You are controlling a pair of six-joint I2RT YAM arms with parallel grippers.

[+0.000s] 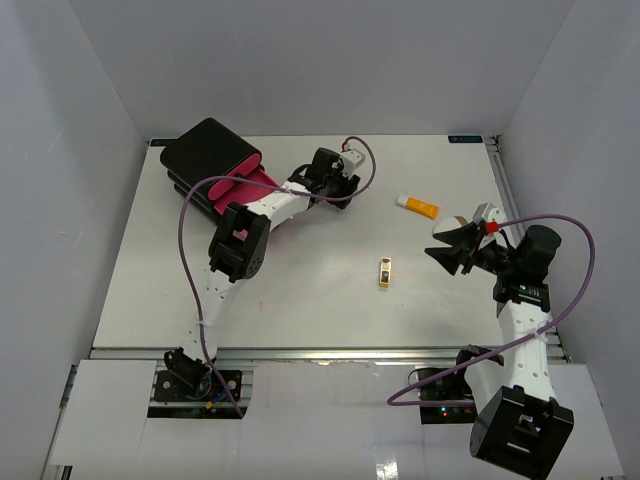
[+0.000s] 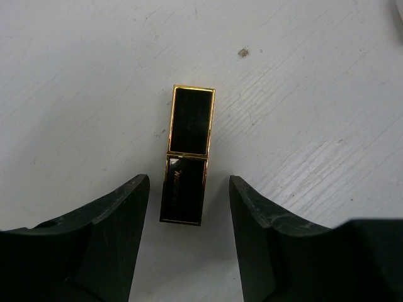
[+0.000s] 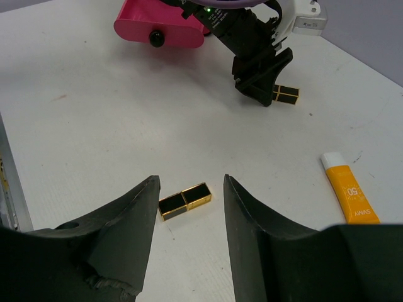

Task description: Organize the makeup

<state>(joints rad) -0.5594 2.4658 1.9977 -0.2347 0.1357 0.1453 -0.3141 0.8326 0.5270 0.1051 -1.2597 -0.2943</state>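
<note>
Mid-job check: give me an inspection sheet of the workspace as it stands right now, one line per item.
Surface: white table, scuffed.
Job's things: lipstick lying flat between the left fingers; second lipstick lying mid-table; orange tube lying flat toward the far right.
Clutter: nothing seen.
Grippers: left gripper open, straddling the lipstick with a gap on each side; right gripper open, empty, raised to the right of the second lipstick.
Cables: purple cable looped off the left arm; second purple cable looped off the right arm; neither lies on the makeup.
Surroundings: black box at the far left with a pink drawer open; plain walls around.
</note>
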